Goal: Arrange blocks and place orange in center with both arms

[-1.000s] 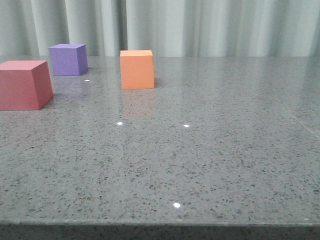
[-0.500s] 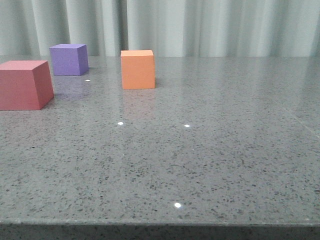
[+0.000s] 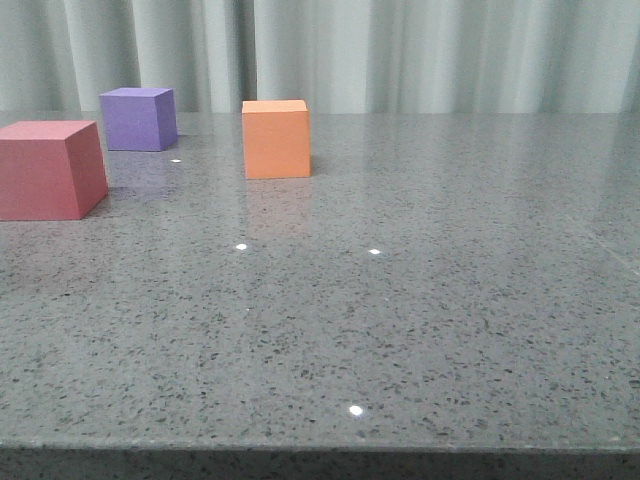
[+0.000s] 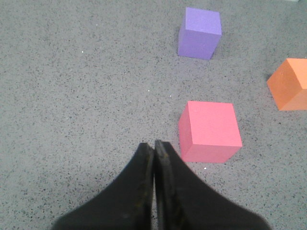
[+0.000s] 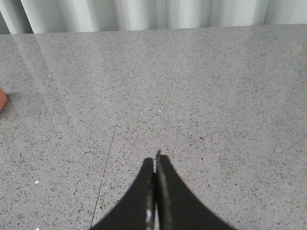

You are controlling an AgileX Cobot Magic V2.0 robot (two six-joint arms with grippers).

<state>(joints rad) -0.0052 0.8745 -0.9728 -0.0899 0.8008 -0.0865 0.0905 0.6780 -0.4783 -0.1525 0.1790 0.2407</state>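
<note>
Three cubes stand on the grey speckled table. The orange cube is left of middle at the back, the purple cube is further back left, and the pinkish-red cube is at the left edge. No arm shows in the front view. In the left wrist view my left gripper is shut and empty, just beside the pinkish-red cube, with the purple cube and orange cube beyond. My right gripper is shut and empty over bare table; a sliver of the orange cube shows at the edge.
Pale curtains hang behind the table's far edge. The table's front edge runs along the bottom of the front view. A thin seam line crosses the tabletop in the right wrist view.
</note>
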